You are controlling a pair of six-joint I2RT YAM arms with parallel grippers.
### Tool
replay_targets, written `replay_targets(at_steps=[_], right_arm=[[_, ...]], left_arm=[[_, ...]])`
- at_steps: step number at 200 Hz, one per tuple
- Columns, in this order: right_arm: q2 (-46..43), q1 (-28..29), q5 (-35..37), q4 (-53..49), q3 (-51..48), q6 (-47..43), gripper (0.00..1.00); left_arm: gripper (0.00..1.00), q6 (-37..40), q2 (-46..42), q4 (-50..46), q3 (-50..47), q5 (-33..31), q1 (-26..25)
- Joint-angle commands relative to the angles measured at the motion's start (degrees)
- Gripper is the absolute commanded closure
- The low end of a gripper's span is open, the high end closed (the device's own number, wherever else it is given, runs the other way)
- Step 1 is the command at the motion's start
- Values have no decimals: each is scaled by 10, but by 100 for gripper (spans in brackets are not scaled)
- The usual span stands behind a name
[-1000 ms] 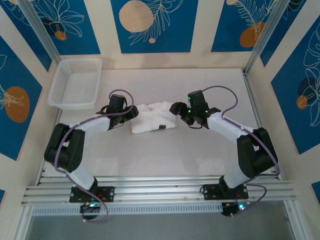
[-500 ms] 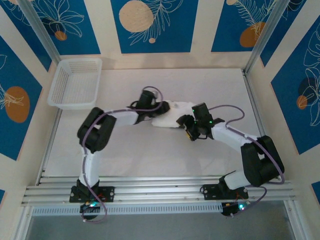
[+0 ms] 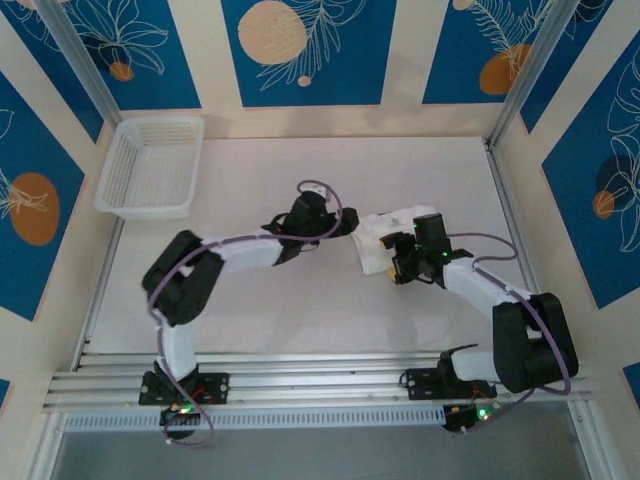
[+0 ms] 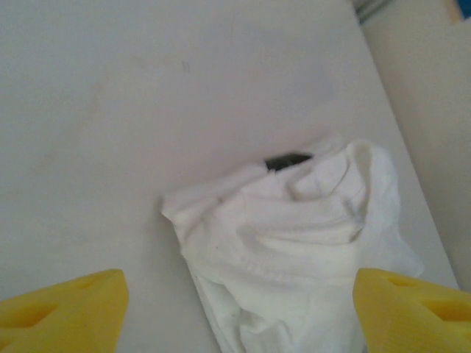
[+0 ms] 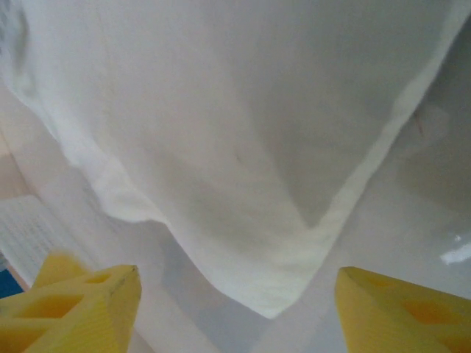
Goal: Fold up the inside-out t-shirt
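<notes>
T-shirt: the inside-out t-shirt (image 3: 380, 238) lies as a crumpled white bundle on the desk (image 3: 300, 320), right of the middle, between the two arms. The white mesh basket (image 3: 150, 165) is well apart, at the far left.
Left jaws: spread wide just left of the bundle, pinching nothing; the cloth lies ahead of the yellow fingertips (image 4: 66, 309).
Right jaws: spread too, at the near right side of the bundle. A hemmed corner of cloth points between them, not pinched.
Handling: thin, soft and light, I think. It will sag, wrinkle and slide on the smooth desk.
Where to hold: a hem or seam edge, such as that corner, or the edge near the dark tag (image 4: 287, 159). A pinch in the middle may catch several layers.
</notes>
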Motion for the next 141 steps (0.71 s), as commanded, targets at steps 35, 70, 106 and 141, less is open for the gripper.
replay_targets(at_steps=[35,70,106,141], right_arm=[[93,-30,-26,72,19,13,49],[157,-49,-10,113,46,40,58],[224,-72,23,122,116,69,61],[316,-110,32,113,209,102,62]], left_arm=[[23,150,-226,-101,-84,-109,4],[24,157,-295,-141,-140,-148,3],[25,137,-331,-166,-191,-192,4],[26,115,-367,-187,-235,-231,4]])
